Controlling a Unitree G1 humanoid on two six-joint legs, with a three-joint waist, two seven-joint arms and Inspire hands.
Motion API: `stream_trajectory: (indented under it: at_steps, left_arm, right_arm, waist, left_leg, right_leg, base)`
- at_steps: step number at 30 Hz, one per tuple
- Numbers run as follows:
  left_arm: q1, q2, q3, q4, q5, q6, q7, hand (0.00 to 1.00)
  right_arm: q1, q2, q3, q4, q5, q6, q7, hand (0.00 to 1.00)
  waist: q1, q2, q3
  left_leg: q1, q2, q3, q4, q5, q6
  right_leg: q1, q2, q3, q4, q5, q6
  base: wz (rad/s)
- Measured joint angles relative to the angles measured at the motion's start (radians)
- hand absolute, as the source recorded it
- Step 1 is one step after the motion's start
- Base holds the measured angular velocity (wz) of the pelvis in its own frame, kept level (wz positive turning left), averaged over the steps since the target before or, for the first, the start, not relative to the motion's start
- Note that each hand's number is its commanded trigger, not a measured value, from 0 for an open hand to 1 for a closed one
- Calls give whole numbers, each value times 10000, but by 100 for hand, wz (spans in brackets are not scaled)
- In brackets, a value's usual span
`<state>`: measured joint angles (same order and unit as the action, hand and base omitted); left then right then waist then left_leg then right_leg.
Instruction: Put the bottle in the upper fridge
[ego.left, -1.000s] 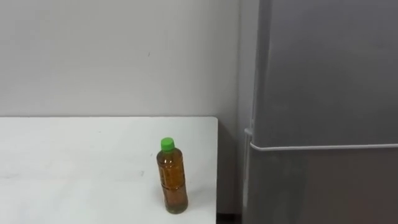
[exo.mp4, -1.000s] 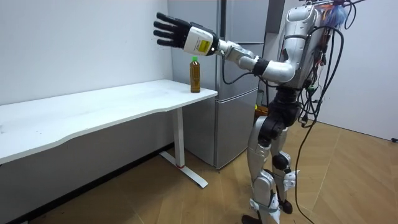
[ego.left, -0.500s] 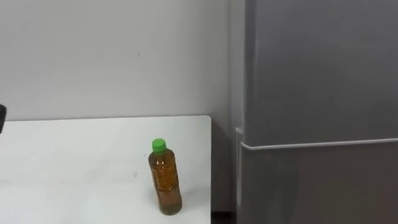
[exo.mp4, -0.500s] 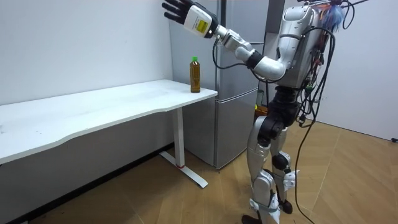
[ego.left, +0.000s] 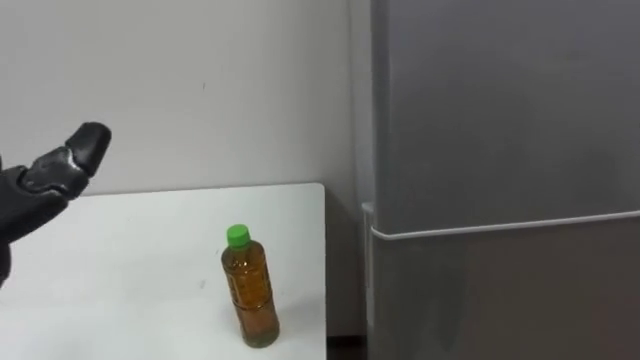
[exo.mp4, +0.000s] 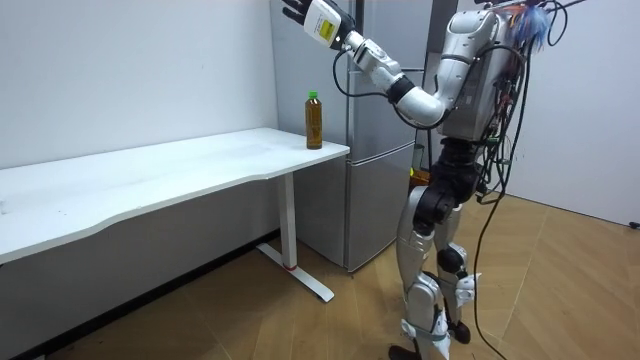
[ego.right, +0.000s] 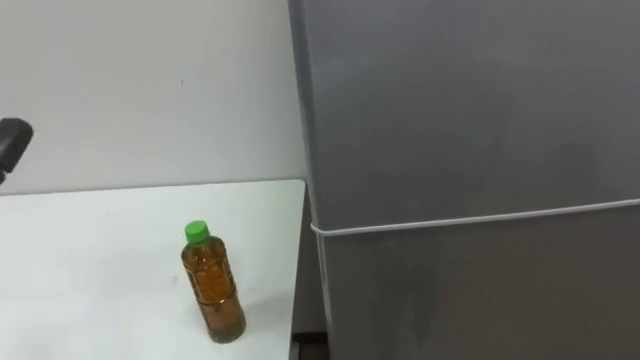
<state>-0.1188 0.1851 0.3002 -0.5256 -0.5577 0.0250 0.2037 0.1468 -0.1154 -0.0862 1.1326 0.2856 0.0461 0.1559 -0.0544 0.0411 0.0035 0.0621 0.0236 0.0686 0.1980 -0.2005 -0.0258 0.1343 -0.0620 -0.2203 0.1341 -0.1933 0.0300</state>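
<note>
Left hand is hanging up in the air at the left side of the left eye view, over the white rectangular tabletop. Its black fingers are stretched out straight and loose, and it's holding nothing. In the room view that hand is sitting way up high in front of the fridge, well above the bottle and not touching anything.

Going outward from there, the clear plastic bottle with the green cap is standing upright on the tabletop, well apart from the hand. It's sitting near the tabletop's right edge, the end closest to the fridge, with a strip of bare white between it and that edge. Everything to the bottle's left is open tabletop, so lots of room on that side.

The tall grey metal fridge is standing just past that edge with only a narrow gap between the two. A plain white wall is running behind the tabletop.

Count-wise I'm seeing one bottle, one tabletop and one fridge with two doors, split by a pale seam.

The bottle is holding amber liquid almost up to the neck, cap on. Both fridge doors are sitting shut, so I can't tell what's inside.

The robot is standing on the wooden floor in front of the fridge, with open floor around it.
</note>
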Motion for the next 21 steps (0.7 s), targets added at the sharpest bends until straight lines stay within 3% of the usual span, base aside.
stream_trajectory:
  at_steps: [9,13,21]
  left_arm:
    - [-331,-145,-937,4,-13,626,-729,0]
    - [-602,-177,-1209,44,-19,643,-945,0]
    - [-626,-212,-2443,557,-852,1105,-1719,0]
  right_arm:
    - [-120,-1,149,-7,41,107,-34,0]
    - [-141,-6,148,-23,14,190,-33,0]
    - [-360,-40,344,-56,15,443,-42,0]
  waist:
    - [-260,26,-24]
    - [-372,30,-22]
    - [-644,-17,33]
  left_leg:
    - [27,10,120,-3,0,0]
    - [76,12,148,-15,0,0]
    - [144,16,192,-23,0,0]
  right_leg:
    - [-66,3,195,31,2,-2]
    - [19,3,224,64,4,-3]
    - [-9,-2,282,129,0,2]
  base:
    - [-5]
    - [-3]
    - [0]
